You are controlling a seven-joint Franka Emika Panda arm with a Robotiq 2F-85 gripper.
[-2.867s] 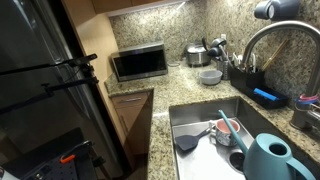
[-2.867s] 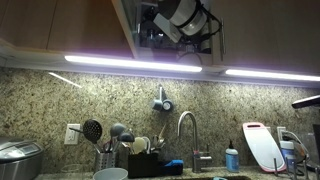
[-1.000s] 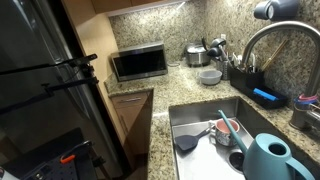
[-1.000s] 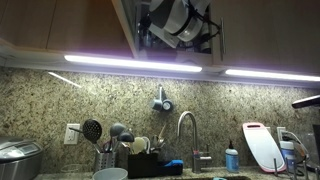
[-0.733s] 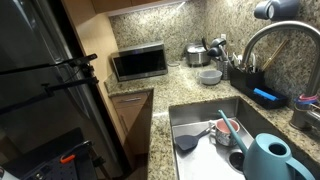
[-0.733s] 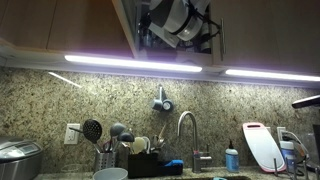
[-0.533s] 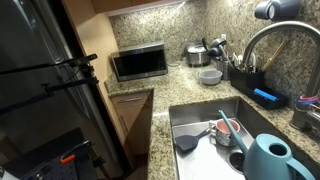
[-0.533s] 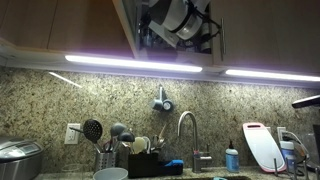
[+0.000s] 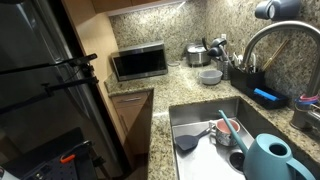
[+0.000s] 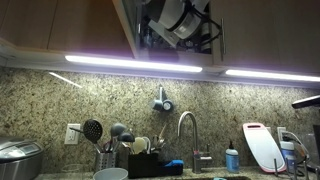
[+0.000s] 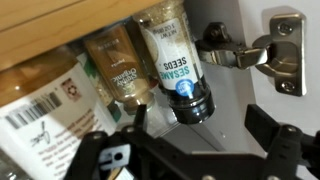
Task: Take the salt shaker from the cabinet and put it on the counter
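- only the wrist view shows the gripper (image 11: 200,140): its jaws stand wide apart with nothing clamped between them, so it is open and empty.
- just beyond the jaws in that view is a sesame bottle (image 11: 180,60), its black cap toward the gripper. beside it are a spice bottle (image 11: 118,65) and a big jar (image 11: 40,110), all against a wooden shelf (image 11: 50,25). a metal hinge (image 11: 268,55) sits off to the side.
- no label i can read says salt, so i cannot tell which one is the salt shaker. every bottle in view is inside the cabinet (image 10: 128,35).
- an exterior view shows the arm (image 10: 180,18) reaching up into the open cabinet above the light strip (image 10: 130,62). the bottles and jaws are hidden there.
- the counter (image 9: 185,85) shows best in an exterior view, with a microwave (image 9: 139,62) on it and the sink (image 9: 200,108) set into it.
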